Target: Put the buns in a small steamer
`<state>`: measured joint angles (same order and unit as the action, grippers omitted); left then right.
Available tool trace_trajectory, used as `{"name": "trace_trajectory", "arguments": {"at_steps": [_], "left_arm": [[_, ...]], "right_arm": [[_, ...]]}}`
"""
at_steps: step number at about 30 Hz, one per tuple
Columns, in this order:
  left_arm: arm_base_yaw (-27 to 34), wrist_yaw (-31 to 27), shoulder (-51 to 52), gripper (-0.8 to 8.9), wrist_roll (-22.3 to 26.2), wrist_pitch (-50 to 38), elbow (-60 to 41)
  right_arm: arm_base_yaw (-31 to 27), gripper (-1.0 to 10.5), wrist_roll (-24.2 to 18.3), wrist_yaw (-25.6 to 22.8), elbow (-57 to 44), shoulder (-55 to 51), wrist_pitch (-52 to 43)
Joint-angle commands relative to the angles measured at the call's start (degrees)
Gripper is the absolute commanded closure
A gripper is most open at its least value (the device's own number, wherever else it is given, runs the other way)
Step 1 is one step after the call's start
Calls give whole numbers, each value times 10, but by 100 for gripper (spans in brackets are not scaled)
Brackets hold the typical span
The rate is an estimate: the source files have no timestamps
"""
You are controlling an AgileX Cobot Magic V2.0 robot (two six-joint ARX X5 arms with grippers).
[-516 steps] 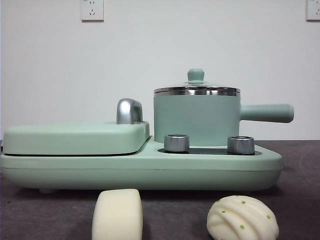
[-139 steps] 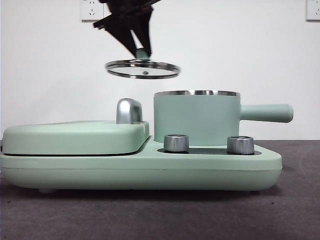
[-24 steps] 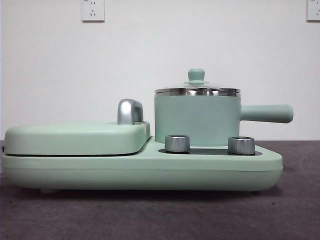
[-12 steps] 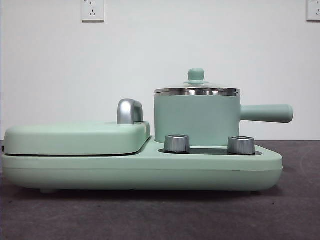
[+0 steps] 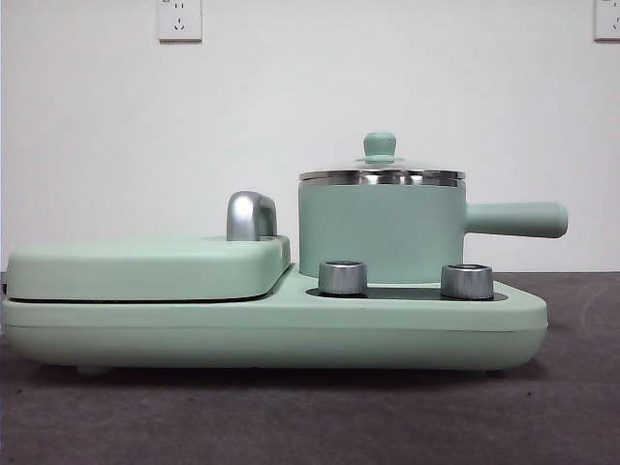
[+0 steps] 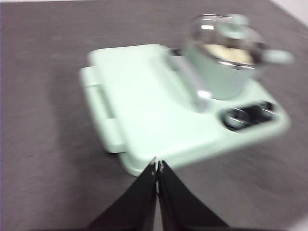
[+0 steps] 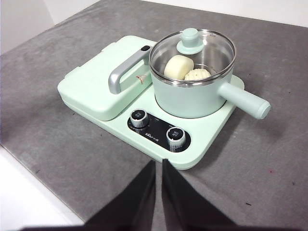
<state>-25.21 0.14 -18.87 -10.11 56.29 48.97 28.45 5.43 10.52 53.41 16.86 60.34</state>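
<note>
Both buns have left the table's near edge: the smooth bun (image 7: 178,66) and the ridged bun (image 7: 198,74) now lie side by side inside the small steamer (image 5: 381,231). Its glass lid (image 5: 381,173), earlier held aloft, is back on the rim.

- Setting: a bare test room or lab bench setup, not a lived-in kitchen.
- Bench (image 7: 57,159): covered in plain grey felt-like cloth.
- Wall (image 5: 310,97): blank white, with two power sockets (image 5: 179,19).
- Only kitchen item: one mint-green multi-cooker appliance (image 5: 271,325).
</note>
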Motion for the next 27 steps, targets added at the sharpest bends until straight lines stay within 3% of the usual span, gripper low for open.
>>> {"name": "trace_trajectory", "arguments": {"at_steps": [1, 6, 11, 18, 27], "left_arm": [[78, 0, 28, 807, 9, -76, -58], [198, 0, 100, 807, 8, -266, -199], [256, 0, 152, 807, 0, -368, -315], [282, 0, 187, 807, 2, -375, -421], [282, 0, 187, 807, 18, -368, -452]], "right_arm": [[3, 926, 3, 0, 4, 1, -8], [3, 926, 3, 0, 4, 1, -8], [3, 926, 3, 0, 4, 1, -8], [3, 926, 3, 0, 4, 1, -8], [3, 926, 3, 0, 4, 1, -8]]}}
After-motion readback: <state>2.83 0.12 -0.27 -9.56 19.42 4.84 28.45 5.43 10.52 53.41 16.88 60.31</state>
